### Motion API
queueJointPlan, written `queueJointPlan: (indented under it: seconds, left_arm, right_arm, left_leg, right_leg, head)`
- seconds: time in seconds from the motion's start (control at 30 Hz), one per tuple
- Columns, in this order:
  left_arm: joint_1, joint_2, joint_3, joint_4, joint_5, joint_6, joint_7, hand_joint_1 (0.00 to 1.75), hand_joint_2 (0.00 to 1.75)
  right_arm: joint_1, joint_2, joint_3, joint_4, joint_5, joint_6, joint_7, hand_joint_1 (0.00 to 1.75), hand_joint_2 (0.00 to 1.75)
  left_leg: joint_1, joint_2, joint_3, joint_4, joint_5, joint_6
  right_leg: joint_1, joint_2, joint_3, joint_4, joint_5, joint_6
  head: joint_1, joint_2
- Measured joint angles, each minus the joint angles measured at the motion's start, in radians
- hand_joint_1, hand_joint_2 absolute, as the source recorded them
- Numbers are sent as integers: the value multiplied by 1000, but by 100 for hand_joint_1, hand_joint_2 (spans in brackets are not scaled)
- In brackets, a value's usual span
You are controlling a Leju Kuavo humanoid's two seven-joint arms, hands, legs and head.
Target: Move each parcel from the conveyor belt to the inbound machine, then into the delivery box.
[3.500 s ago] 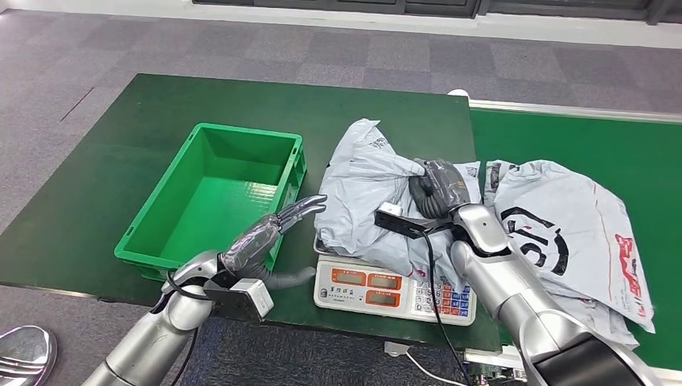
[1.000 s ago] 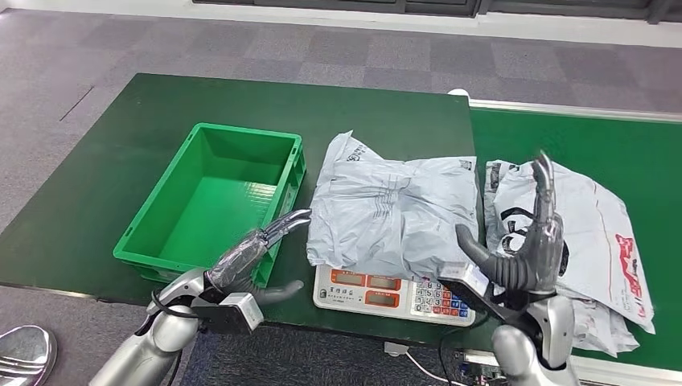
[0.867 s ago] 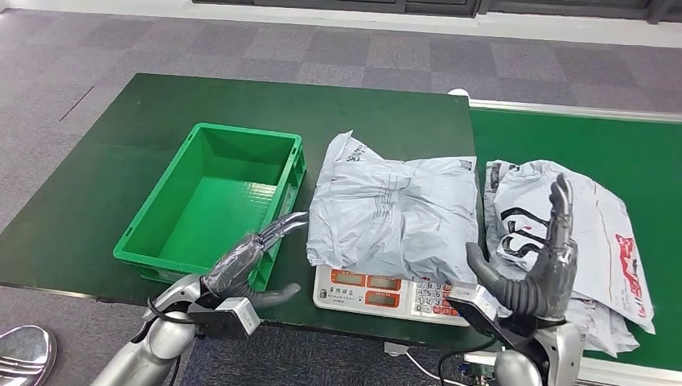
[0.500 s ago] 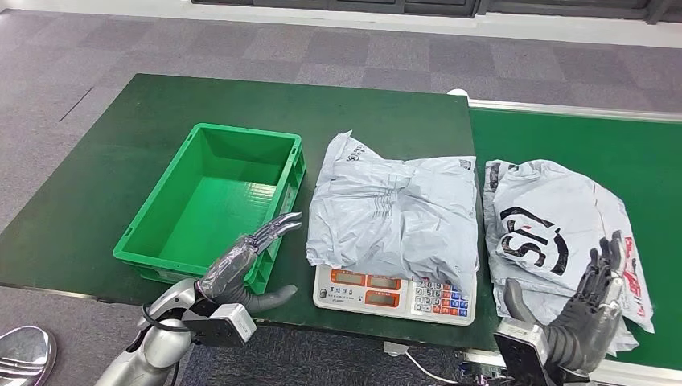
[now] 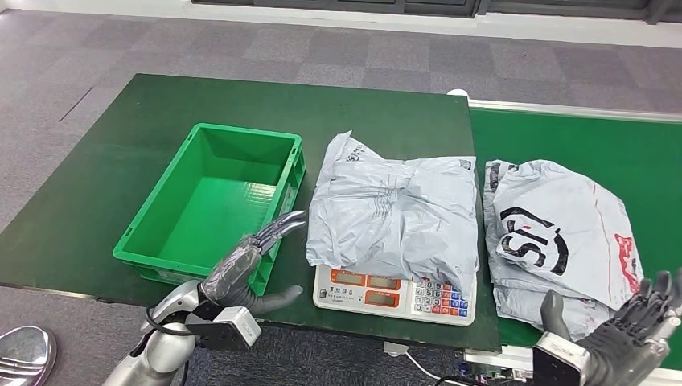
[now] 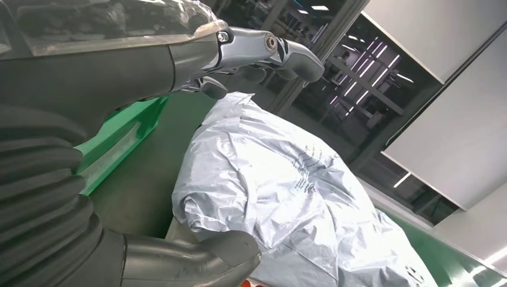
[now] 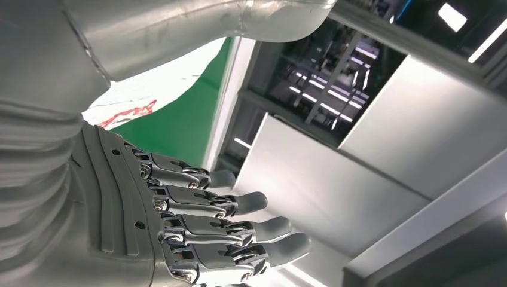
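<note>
A crumpled grey parcel (image 5: pixel 396 218) lies on the white weighing scale (image 5: pixel 394 294); the left wrist view shows the same parcel (image 6: pixel 287 197) close up. A second grey parcel (image 5: pixel 559 238) with black and red print rests on the conveyor belt (image 5: pixel 627 157) to the right. My left hand (image 5: pixel 249 257) hovers open at the table's front edge, between the green box (image 5: pixel 215 199) and the scale, fingers (image 6: pixel 263 51) stretched toward the parcel without touching it. My right hand (image 5: pixel 635 334) is at the frame's bottom right, open and empty, its fingers (image 7: pixel 239 230) spread.
The green delivery box is empty and sits left of the scale on the dark green table (image 5: pixel 121 129). A metal rail (image 5: pixel 575 111) borders the belt's far side. Grey carpet floor (image 5: pixel 241 44) surrounds the table.
My right hand let go of the parcel on the scale, opened, and rose and moved away to the bottom right corner. The left hand has barely moved.
</note>
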Motion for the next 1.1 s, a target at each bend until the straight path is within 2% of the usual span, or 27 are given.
queueJointPlan:
  seconds: [0.33, 0.63, 1.1]
  left_arm:
    - [7, -2, 1, -13, -1, -1, 5, 0, 175]
    - [7, -2, 1, -11, 0, -1, 5, 0, 175]
    - [7, 0, 1, -8, 2, -1, 4, 0, 175]
  right_arm:
    - [-2, 28, -27, 0, -18, 0, -1, 0, 175]
    - [1, 28, -28, 0, -104, 0, -2, 0, 175]
    - [7, 25, -27, 0, -127, 1, -3, 0, 175]
  left_leg:
    - [0, 0, 0, 0, 0, 0]
    - [0, 0, 0, 0, 0, 0]
    - [0, 0, 0, 0, 0, 0]
  right_leg:
    - [0, 0, 0, 0, 0, 0]
    - [0, 0, 0, 0, 0, 0]
    - [0, 0, 0, 0, 0, 0]
  head:
    - [0, 0]
    - [0, 0]
    - [0, 0]
